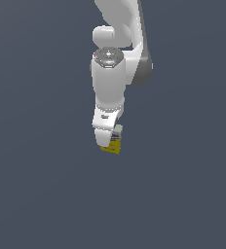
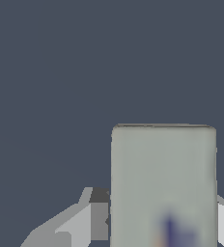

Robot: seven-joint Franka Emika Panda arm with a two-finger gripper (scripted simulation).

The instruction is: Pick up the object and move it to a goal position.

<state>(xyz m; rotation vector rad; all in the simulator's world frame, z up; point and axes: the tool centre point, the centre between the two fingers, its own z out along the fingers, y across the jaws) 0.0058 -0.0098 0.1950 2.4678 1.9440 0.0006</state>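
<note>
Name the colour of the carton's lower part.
Yellow, seen best in the exterior view on the carton below the gripper.

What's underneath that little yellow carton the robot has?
Below the carton the exterior view shows only plain dark grey background; no surface or shadow tells whether it rests or hangs. The gripper covers its upper part. In the wrist view the carton's pale top hides whatever lies beneath it.

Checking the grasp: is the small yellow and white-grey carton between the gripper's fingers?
Yes, the carton sits between the gripper fingers.
</note>
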